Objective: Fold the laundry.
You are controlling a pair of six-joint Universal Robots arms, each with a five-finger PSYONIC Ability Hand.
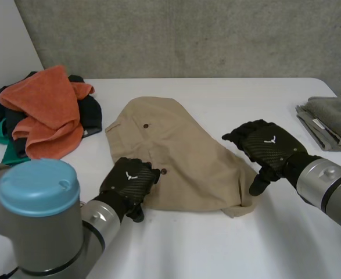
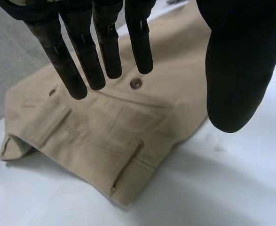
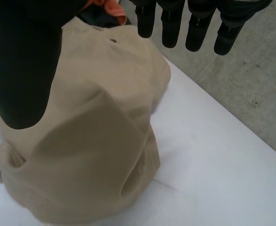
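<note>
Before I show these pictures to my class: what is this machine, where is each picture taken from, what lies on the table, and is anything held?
It is a robot with two arms, each ending in a black hand. One picture looks down from a camera between the arms; the other two come from cameras on the wrists, looking along each palm. On the white table lie beige trousers, a heap of clothes topped by an orange towel, and a folded grey cloth. The left hand and right hand are open at the trousers' edges, holding nothing.
</note>
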